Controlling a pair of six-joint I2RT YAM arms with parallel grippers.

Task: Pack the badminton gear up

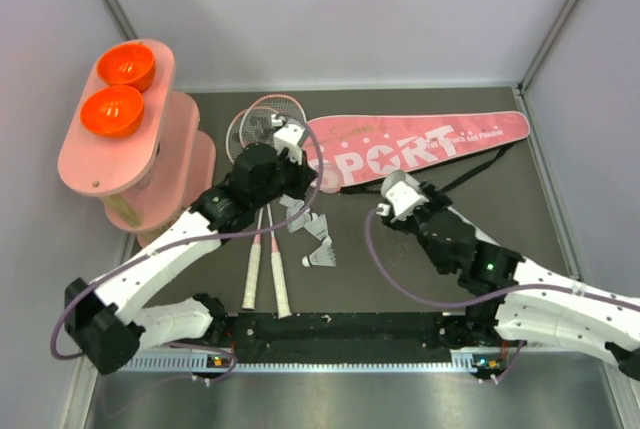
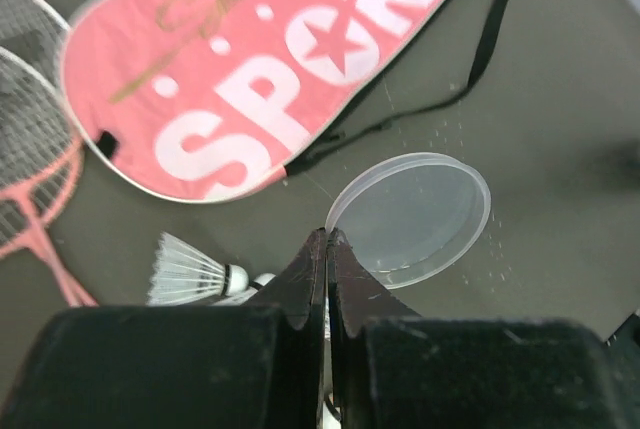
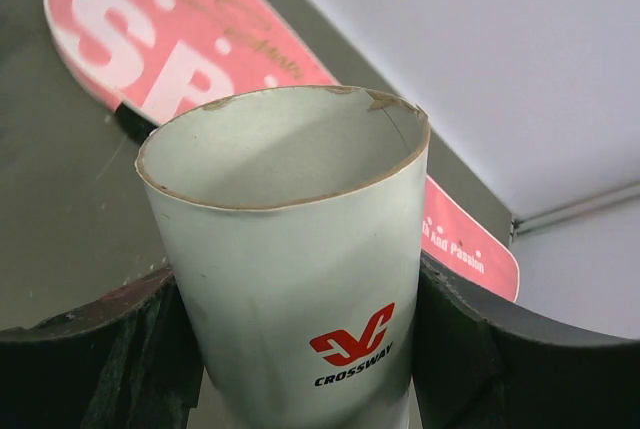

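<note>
**Bag flat at the far edge, tube and lid in the tools**

The dark tabletop (image 1: 560, 229) carries the pink bag (image 1: 420, 149) lettered "SPORT". The bag lies flat along the far edge, its narrow end reaching the far right corner and its wide end near the middle. Its black strap (image 2: 487, 39) trails loose on the near side.

In the far left corner stands a pink oval stand (image 1: 115, 139) with two orange bowls (image 1: 125, 67) on its top tier.

The two pink-framed rackets (image 1: 252, 274) lie side by side left of centre. Their heads are toward the far edge, just beside the bag's wide end, and their white handles point at the near edge.

The right tool (image 1: 400, 196) hangs over the middle of the tabletop, near the bag's near side. It is grasping the white cardboard tube (image 3: 300, 279), one finger on each side. The tube's open end faces the wrist camera and a red "CROSSWAY" mark shows on its wall.

The left tool (image 2: 327, 239) is above the racket heads and the bag's wide end. It is clenched, its fingertips pinching the rim of a clear round lid (image 2: 415, 214).

A few white feather shuttlecocks (image 1: 320, 259) lie loose near the centre, just right of the racket shafts.
</note>
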